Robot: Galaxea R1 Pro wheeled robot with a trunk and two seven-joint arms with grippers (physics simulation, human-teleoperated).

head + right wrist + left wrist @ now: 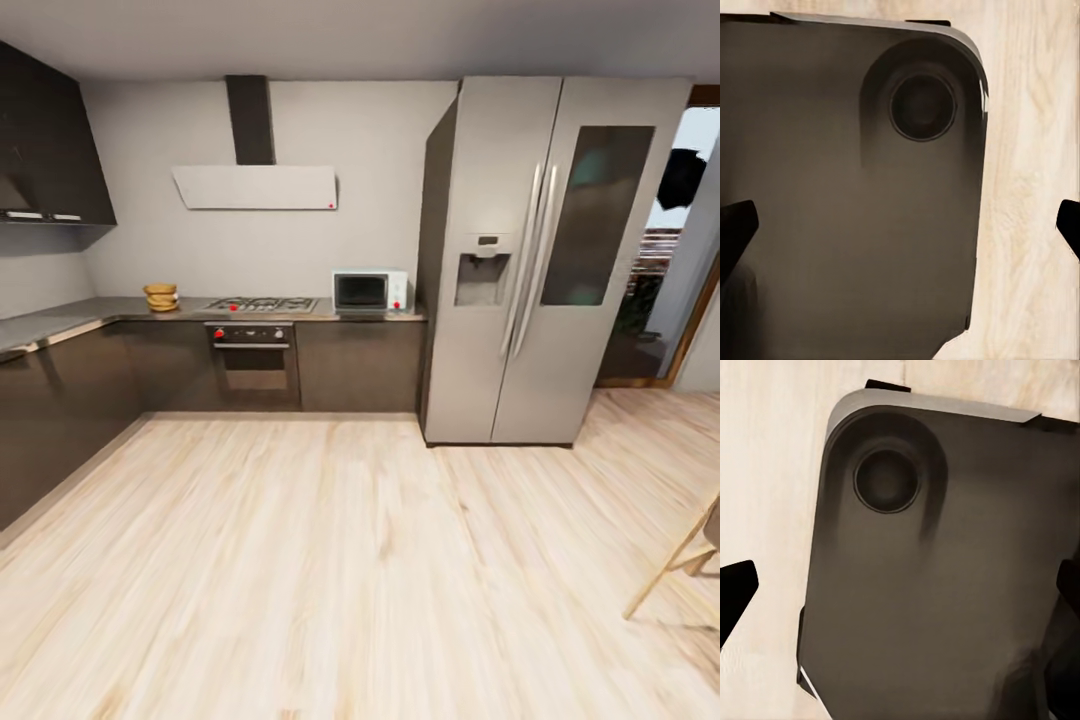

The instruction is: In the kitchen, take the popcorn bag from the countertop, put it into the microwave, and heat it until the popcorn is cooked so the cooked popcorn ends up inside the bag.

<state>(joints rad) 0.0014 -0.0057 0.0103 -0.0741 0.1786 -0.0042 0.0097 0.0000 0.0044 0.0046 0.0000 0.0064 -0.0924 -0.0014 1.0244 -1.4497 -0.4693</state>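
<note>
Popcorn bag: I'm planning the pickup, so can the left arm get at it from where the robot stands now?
Probably not. The popcorn bag sits on the countertop at the far wall, across a wide stretch of wooden floor. The left wrist view looks down at the robot's own dark base instead.

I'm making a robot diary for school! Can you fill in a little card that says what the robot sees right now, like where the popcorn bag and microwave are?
Room: kitchen, seen from across the wooden floor
Popcorn bag: on the countertop, left of the gas hob
Microwave: on the countertop, right of the hob, door shut
Fridge: tall, silver, right of the microwave
Oven: under the hob
Left gripper: open, holding nothing
Right gripper: open, holding nothing
Robot: far from the counter
</note>
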